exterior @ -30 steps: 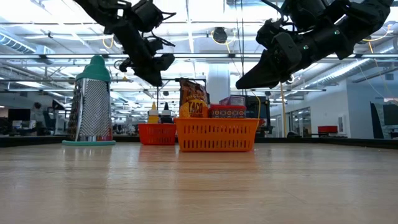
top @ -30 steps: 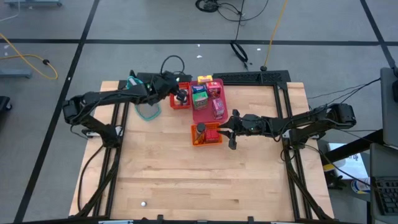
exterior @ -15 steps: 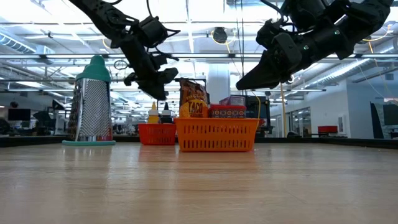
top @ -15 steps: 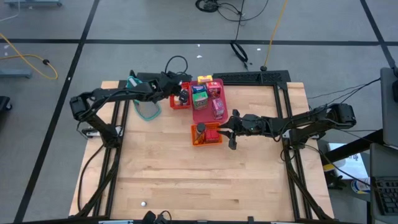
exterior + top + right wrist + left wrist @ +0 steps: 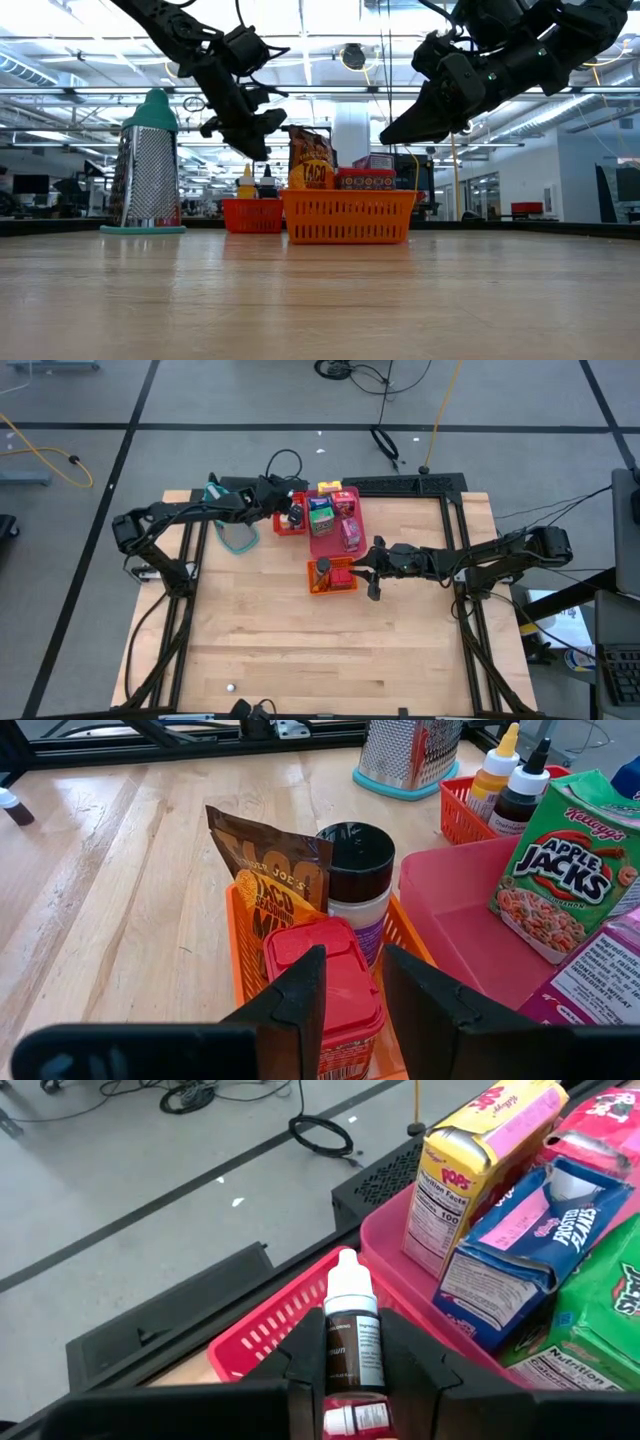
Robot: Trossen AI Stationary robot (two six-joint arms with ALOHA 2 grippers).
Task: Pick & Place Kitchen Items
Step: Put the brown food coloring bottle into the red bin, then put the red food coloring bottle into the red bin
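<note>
The small dropper bottle (image 5: pixel 352 1330) is held up above the red tray (image 5: pixel 262 1335), just beside the pink tray (image 5: pixel 400 1250) of cereal boxes. It looks light, rigid and smooth (likely slippery), so the labelled body is the place to grip, not the narrow white cap. The left end effector (image 5: pixel 352 1380) has its fingers closed on the bottle, holding it. The right end effector (image 5: pixel 352 995) hangs part-open over the red-lidded jar (image 5: pixel 325 980) in the orange tray (image 5: pixel 238 945), holding nothing.
</note>
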